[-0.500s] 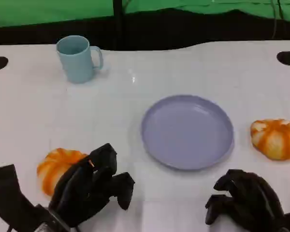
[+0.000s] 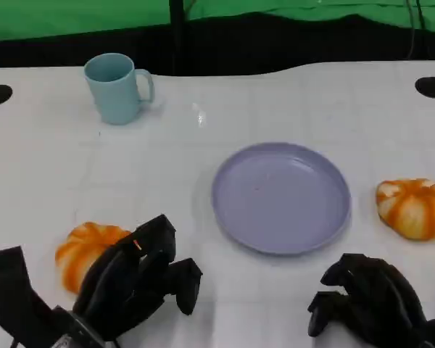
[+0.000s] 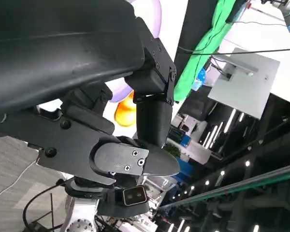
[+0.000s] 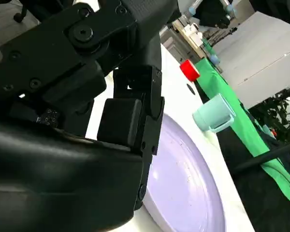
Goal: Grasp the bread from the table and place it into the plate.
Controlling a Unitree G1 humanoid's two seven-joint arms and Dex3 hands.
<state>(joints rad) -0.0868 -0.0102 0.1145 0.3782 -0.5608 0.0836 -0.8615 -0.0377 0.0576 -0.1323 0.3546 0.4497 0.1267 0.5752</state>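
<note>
The left hand (image 2: 134,286) is hanging at the near left of the white table (image 2: 51,167), its dark fingers (image 2: 183,284) curled inward with nothing between them, and it is lying in front of part of an orange-and-white bread roll (image 2: 83,250), which is sitting on the tabletop just behind the hand; whether the fingers are touching the roll cannot be told from the head view. From the left wrist camera the same hand (image 3: 106,121) is showing as a black shell with folded fingers (image 3: 135,162), and a small patch of orange bread (image 3: 124,110) is peeking out past them. The right hand (image 2: 370,301) is sitting low at the near right edge, its fingers bunched together and gripping nothing, just in front of the lavender plate (image 2: 280,197). The right wrist camera is looking past that hand (image 4: 101,130) onto the plate (image 4: 188,183), which is lying flat with nothing on it. A second bread roll (image 2: 415,208) is resting on the table just beside the plate on its right side, not touching it. Farther back to the left, a pale blue mug (image 2: 117,88) is standing upright, well apart from the plate, its handle pointing right; it is also showing in the right wrist view (image 4: 213,114).
</note>
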